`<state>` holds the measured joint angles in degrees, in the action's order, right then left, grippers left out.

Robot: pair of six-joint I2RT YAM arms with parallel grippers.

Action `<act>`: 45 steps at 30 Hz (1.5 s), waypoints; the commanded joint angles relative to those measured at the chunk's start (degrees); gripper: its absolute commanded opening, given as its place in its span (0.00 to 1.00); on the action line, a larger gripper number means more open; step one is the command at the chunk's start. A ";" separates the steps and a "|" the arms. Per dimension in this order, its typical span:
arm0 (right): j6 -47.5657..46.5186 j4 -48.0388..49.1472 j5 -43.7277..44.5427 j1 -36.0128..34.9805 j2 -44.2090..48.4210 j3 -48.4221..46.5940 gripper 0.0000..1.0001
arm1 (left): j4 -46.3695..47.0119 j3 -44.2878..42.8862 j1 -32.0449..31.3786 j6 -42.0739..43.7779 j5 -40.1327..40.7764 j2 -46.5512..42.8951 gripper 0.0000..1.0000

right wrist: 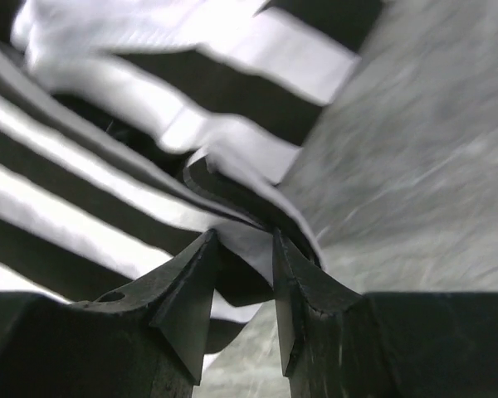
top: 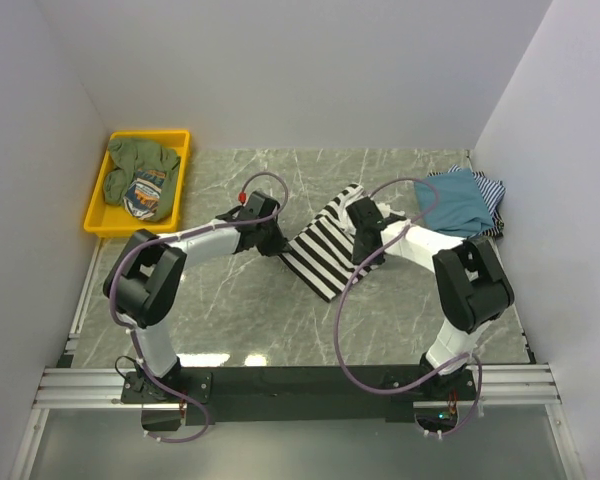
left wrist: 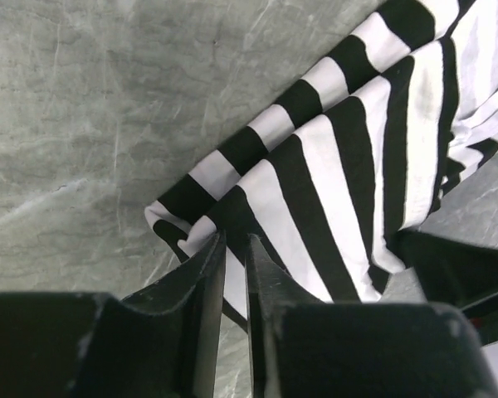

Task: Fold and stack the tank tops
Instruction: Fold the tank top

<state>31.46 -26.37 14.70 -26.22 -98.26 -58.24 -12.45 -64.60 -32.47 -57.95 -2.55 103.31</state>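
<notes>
The black-and-white striped tank top (top: pixel 325 245) lies rumpled on the marble table between my two grippers. My left gripper (top: pixel 276 240) is at its left corner. In the left wrist view the jaws (left wrist: pixel 235 249) stand almost together with the striped cloth's (left wrist: pixel 332 157) edge lying below them. My right gripper (top: pixel 366 243) is at the top's right side. There the fingertips (right wrist: pixel 242 242) hold a thick fold of the striped cloth (right wrist: pixel 149 108). A plain teal-blue tank top (top: pixel 452 202) lies at the back right on thin blue-and-white striped ones (top: pixel 491 190).
A yellow tray (top: pixel 98 210) at the back left holds green and patterned cloth (top: pixel 142 160). White walls close in the table on the left, back and right. The arm bases stand on a black rail (top: pixel 300 383) at the near edge.
</notes>
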 commanded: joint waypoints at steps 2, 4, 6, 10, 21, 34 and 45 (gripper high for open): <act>-1.23 0.35 1.91 2.40 -1.06 -3.55 0.40 | 2.17 0.61 0.04 -0.32 1.66 1.19 0.23; -1.05 -0.43 2.26 2.40 -0.80 -4.16 0.39 | 1.90 0.88 0.30 -0.32 2.02 1.81 0.23; -0.97 -0.52 2.44 2.23 0.17 -3.90 0.39 | 2.34 1.58 0.82 -0.41 1.93 2.25 0.24; -0.53 -0.44 4.54 -0.40 6.04 -2.14 0.40 | 3.04 2.37 1.53 -0.32 2.37 2.07 0.29; 3.60 0.26 8.51 -21.15 12.04 2.94 0.42 | 3.57 1.58 1.71 0.65 0.88 1.90 0.29; 6.42 6.51 4.55 -26.25 5.97 9.46 0.39 | 3.92 1.84 1.62 0.56 0.00 2.34 0.27; 5.63 -0.79 12.28 -30.64 12.65 5.95 0.45 | 1.03 1.75 1.71 0.65 1.74 -7.23 0.42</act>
<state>36.84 -24.51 22.68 -55.16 -88.84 -49.60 -10.79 -62.43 -31.03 -57.74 -2.66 102.48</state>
